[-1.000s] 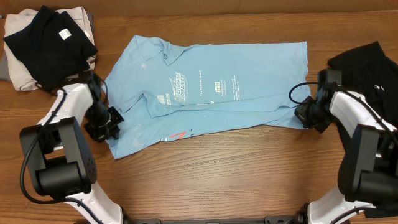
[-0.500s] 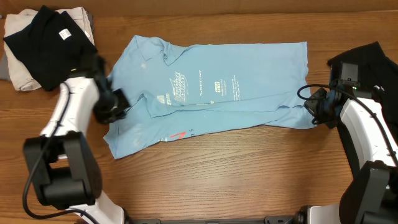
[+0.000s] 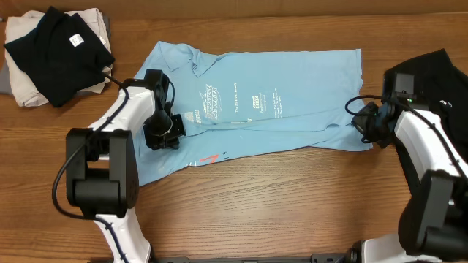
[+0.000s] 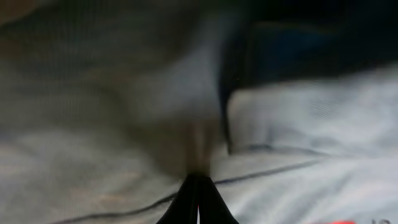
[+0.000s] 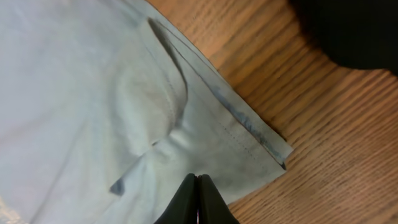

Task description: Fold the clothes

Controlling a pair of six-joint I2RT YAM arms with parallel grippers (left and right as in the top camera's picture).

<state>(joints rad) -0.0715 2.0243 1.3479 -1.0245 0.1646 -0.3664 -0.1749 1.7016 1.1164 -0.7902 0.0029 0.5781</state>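
Since T-shirt, flat on table, is light and limp, grip edges: sleeve, hem. Left gripper at its 9 o'clock, right gripper at 3 o'clock hem: both closed tight, left tips on cloth, pinch unclear, right hovering empty above it.

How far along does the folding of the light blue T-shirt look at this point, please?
Early. Done: the T-shirt lies spread on the table, with one lengthwise flap seemingly folded over. In hand: the right gripper is shut and empty, above the fabric near the hem corner; the left gripper is shut over the sleeve side, its grip unclear through blur. Left: the cross folds into a compact stack.
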